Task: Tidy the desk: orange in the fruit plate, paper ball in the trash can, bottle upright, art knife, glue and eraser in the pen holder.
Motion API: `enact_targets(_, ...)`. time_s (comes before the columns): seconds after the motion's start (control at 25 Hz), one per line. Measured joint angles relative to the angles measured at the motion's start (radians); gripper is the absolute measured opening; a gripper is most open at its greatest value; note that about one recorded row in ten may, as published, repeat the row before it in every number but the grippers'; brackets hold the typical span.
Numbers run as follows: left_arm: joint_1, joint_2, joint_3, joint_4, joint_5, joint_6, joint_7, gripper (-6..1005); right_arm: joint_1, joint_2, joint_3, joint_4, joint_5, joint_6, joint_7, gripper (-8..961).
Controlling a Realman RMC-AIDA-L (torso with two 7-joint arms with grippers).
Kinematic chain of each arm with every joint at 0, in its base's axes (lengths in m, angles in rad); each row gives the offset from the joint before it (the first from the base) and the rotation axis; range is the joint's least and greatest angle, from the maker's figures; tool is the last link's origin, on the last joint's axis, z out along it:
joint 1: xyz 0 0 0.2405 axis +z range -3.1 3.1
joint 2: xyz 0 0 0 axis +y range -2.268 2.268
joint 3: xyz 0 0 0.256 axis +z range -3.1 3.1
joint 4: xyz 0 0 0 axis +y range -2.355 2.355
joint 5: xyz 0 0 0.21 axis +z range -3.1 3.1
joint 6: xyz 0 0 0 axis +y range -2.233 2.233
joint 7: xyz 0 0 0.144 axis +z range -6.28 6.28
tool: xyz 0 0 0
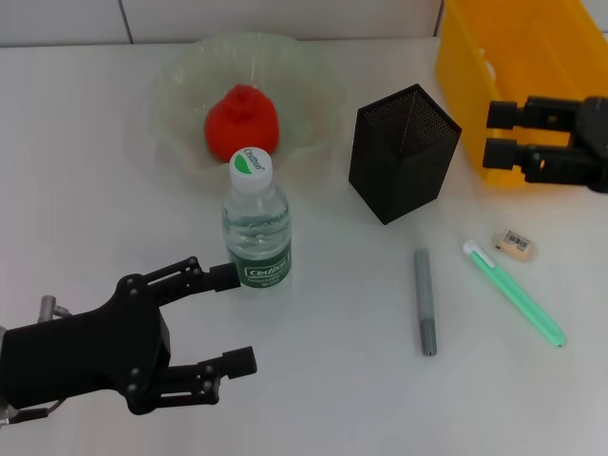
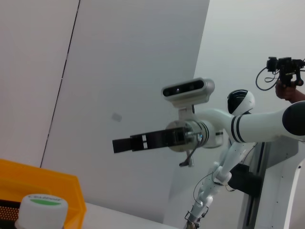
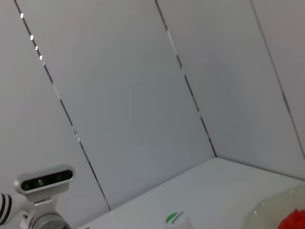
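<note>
Left claw (image 1: 233,318) hangs at my near-left above the white surface (image 1: 323,380), fingers spread wide with nothing between them; its upper finger (image 1: 220,276) is touching or just beside the bottle (image 1: 256,223). My right claw (image 1: 502,133) hangs at the far right over the near wall of the trash can (image 1: 513,57), its 2 fingers parted and holding nothing.

From the head view I see 3 containers. 1 fruit plate (image 1: 180,90) at the back holds 1 orange (image 1: 241,118), resting in its middle. 1 pen holder (image 1: 404,152) stands upright just right of the plate, and I cannot make out anything inside its mesh. 1 trash can is at the far-right corner; something pale shows against its inner wall, but I cannot tell what it is.

1 bottle stands upright in front of the plate. Its white cap top and dark green label both carry a brand word that looks like "Cestbon", though I cannot read it for certain.

3 small items lie loose on the surface right of the bottle and in front of the pen holder: 1 art knife (image 1: 425,301), 1 glue (image 1: 514,292) lying at a slant beside it, and 1 eraser (image 1: 516,245) with a barcode sticker just beyond the glue's white tip. None of the 3 touch.
</note>
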Motion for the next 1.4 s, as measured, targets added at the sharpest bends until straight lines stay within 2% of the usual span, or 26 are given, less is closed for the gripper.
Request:
enact_targets(0.04, 0.000, -0.001, 0.000, 0.000, 0.002, -0.001, 0.000, 860, 0.000, 0.000, 0.000, 0.000, 0.000, 0.000, 0.000, 697)
enact_targets(0.08, -0.001, -0.002, 0.001, 0.000, 0.003, -0.001, -0.004, 860, 0.010, -0.003, -0.041, -0.090, -0.004, -0.016, 0.091, 697)
enact_targets(0.16, -0.004, -0.002, 0.002, -0.001, 0.003, -0.002, -0.007, 860, 0.014, -0.006, -0.071, -0.142, -0.013, -0.020, 0.150, 697)
enact_targets(0.2, -0.004, -0.002, 0.002, -0.001, 0.003, -0.002, -0.007, 860, 0.017, -0.007, -0.115, -0.255, -0.058, -0.024, 0.263, 697)
enact_targets(0.24, -0.005, -0.002, 0.002, -0.001, 0.003, -0.001, -0.007, 859, 0.017, -0.007, -0.115, -0.255, -0.058, -0.024, 0.263, 697)
enact_targets(0.28, -0.009, -0.003, 0.000, -0.001, 0.003, -0.002, -0.009, 859, 0.017, -0.002, -0.137, -0.368, -0.126, -0.024, 0.359, 697)
enact_targets(0.32, -0.010, -0.003, 0.000, -0.002, 0.003, -0.002, -0.009, 859, 0.017, -0.002, -0.137, -0.368, -0.126, -0.024, 0.359, 697)
enact_targets(0.36, -0.011, -0.003, 0.000, -0.002, 0.003, -0.002, -0.009, 859, 0.010, 0.006, -0.161, -0.480, -0.201, -0.027, 0.429, 697)
enact_targets(0.4, -0.011, -0.003, 0.000, -0.002, 0.003, -0.002, -0.009, 859, 0.010, 0.006, -0.161, -0.480, -0.201, -0.027, 0.429, 697)
enact_targets(0.56, -0.016, -0.007, 0.000, -0.003, 0.005, -0.016, -0.010, 859, 0.000, 0.019, -0.211, -0.641, -0.369, -0.035, 0.523, 697)
enact_targets(0.6, -0.023, -0.009, 0.000, -0.004, 0.005, -0.015, -0.014, 860, 0.002, 0.027, -0.248, -0.680, -0.458, -0.031, 0.569, 697)
enact_targets(0.64, -0.023, -0.009, 0.000, -0.004, 0.005, -0.015, -0.014, 860, 0.002, 0.027, -0.248, -0.680, -0.458, -0.031, 0.569, 697)
enact_targets(0.68, -0.025, -0.010, 0.002, -0.004, 0.005, -0.016, -0.020, 860, 0.006, 0.039, -0.288, -0.699, -0.538, -0.014, 0.613, 697)
enact_targets(0.76, -0.026, -0.012, 0.004, -0.004, 0.005, -0.021, -0.022, 860, 0.008, 0.045, -0.315, -0.704, -0.582, 0.000, 0.636, 697)
enact_targets(0.84, -0.026, -0.015, 0.005, -0.004, 0.005, -0.027, -0.022, 860, 0.010, 0.052, -0.381, -0.701, -0.668, 0.032, 0.681, 697)
enact_targets(0.88, -0.026, -0.016, 0.006, -0.004, 0.006, -0.030, -0.022, 860, 0.009, 0.054, -0.449, -0.686, -0.724, 0.066, 0.721, 697)
enact_targets(0.92, -0.027, -0.016, 0.006, -0.004, 0.007, -0.031, -0.023, 859, 0.009, 0.054, -0.449, -0.686, -0.724, 0.066, 0.721, 697)
enact_targets(1.0, -0.030, -0.017, 0.006, -0.004, 0.007, -0.032, -0.023, 859, 0.005, 0.056, -0.521, -0.646, -0.753, 0.116, 0.777, 697)
enact_targets(1.4, -0.051, -0.019, 0.007, -0.031, 0.008, -0.034, -0.025, 860, 0.054, 0.054, -0.617, -0.453, -0.754, 0.242, 0.800, 696)
